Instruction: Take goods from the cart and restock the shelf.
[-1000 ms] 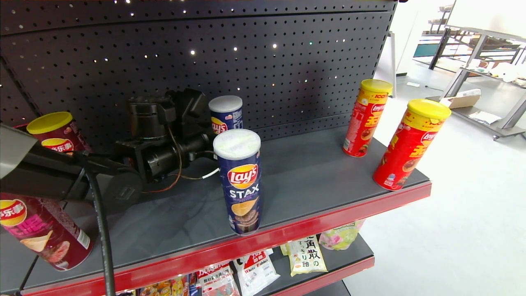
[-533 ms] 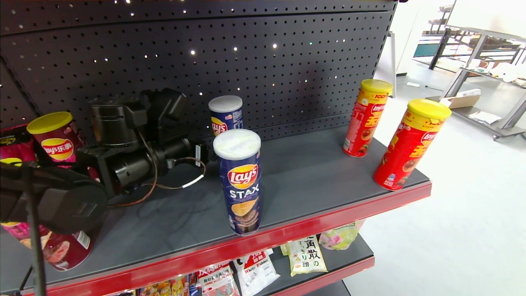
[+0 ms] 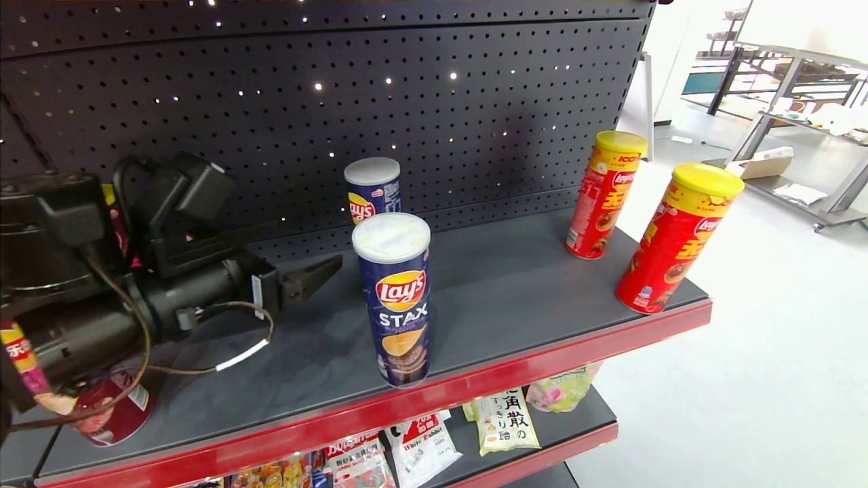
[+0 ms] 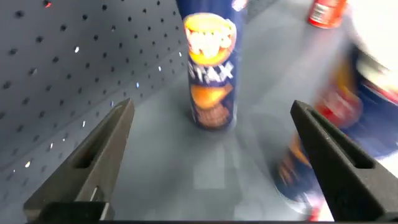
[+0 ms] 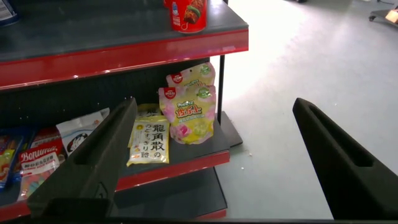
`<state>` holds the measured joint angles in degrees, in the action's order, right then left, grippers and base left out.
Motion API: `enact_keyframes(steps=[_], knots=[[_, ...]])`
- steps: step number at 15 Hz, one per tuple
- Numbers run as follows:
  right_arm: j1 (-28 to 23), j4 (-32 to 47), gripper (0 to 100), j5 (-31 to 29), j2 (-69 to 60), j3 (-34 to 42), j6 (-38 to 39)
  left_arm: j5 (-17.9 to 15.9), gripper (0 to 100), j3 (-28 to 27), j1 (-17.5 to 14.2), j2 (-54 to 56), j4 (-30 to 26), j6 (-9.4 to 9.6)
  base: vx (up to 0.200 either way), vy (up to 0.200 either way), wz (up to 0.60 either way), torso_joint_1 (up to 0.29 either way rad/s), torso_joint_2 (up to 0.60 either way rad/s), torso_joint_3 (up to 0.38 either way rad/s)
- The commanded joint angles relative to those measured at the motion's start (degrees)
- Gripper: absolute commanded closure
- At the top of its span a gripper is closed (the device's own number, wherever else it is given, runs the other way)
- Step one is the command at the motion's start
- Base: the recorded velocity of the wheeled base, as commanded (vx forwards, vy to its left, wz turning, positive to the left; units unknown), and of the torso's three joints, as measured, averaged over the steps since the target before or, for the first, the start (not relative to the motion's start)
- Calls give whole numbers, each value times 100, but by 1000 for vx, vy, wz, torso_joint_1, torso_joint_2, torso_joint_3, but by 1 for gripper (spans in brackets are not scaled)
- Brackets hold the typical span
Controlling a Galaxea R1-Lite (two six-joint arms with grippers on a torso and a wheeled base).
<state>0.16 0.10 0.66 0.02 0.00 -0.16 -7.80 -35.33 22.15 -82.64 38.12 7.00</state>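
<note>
Two blue chip cans stand upright on the grey shelf (image 3: 515, 291): one at the back (image 3: 373, 188) by the pegboard, one near the front edge (image 3: 397, 298). My left gripper (image 3: 305, 254) hovers over the shelf left of them, open and empty, apart from both. From the left wrist, the back blue can (image 4: 211, 68) stands beyond the spread left gripper (image 4: 212, 109), with the front one (image 4: 329, 143) blurred to one side. My right gripper (image 5: 214, 106) is open and empty, below and in front of the shelf's red edge (image 5: 124, 53).
Two red cans with yellow lids (image 3: 607, 193) (image 3: 678, 237) stand at the shelf's right end. A maroon can (image 3: 108, 413) sits at the front left, partly behind my left arm. Snack bags (image 5: 186, 112) fill the lower shelf. Open floor lies to the right.
My left arm has drawn back to the left, away from the back blue can. Both blue cans stand where they were.
</note>
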Motion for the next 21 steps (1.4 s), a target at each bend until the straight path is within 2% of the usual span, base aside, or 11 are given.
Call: enact_keyframes(steps=[1, 2, 4, 9, 10, 11, 12, 16, 18, 19, 21], knots=[[2, -1, 0, 4, -2, 0, -2, -46, 0, 281, 0, 820, -244, -5, 0, 0, 0, 0, 0, 0], [2, -1, 0, 4, -2, 0, -2, -178, 0, 536, 17, 1953, -1079, -5, 0, 0, 0, 0, 0, 0], [2, -1, 0, 4, -2, 0, -2, -248, 0, 712, 17, 2806, -1703, -5, 0, 0, 0, 0, 0, 0], [2, -1, 0, 4, -2, 0, -2, -292, 0, 1213, -70, 4722, -2573, -41, 0, 0, 0, 0, 0, 0], [2, -1, 0, 4, -2, 0, -2, -283, 0, 1204, -185, 4827, -2687, -58, 0, 0, 0, 0, 0, 0], [2, -1, 0, 4, -2, 0, -2, -336, 0, 1204, -835, 5135, -3056, -128, 0, 0, 0, 0, 0, 0], [2, -1, 0, 4, -2, 0, -2, -336, 0, 1239, -1064, 5328, -3258, -216, 0, 0, 0, 0, 0, 0], [2, -1, 0, 4, -2, 0, -2, -222, 0, 2091, -1081, 6708, -4102, -155, 0, 0, 0, 0, 0, 0], [2, -1, 0, 4, -2, 0, -2, 780, 0, 2505, -1090, 7640, -4849, -155, 0, 0, 0, 0, 0, 0], [2, -1, 0, 4, -2, 0, -2, 1360, 0, 2584, -1090, 7702, -4963, -225, 0, 0, 0, 0, 0, 0], [2, -1, 0, 4, -2, 0, -2, 2072, 0, 2601, -1099, 7675, -5016, -304, 0, 0, 0, 0, 0, 0]])
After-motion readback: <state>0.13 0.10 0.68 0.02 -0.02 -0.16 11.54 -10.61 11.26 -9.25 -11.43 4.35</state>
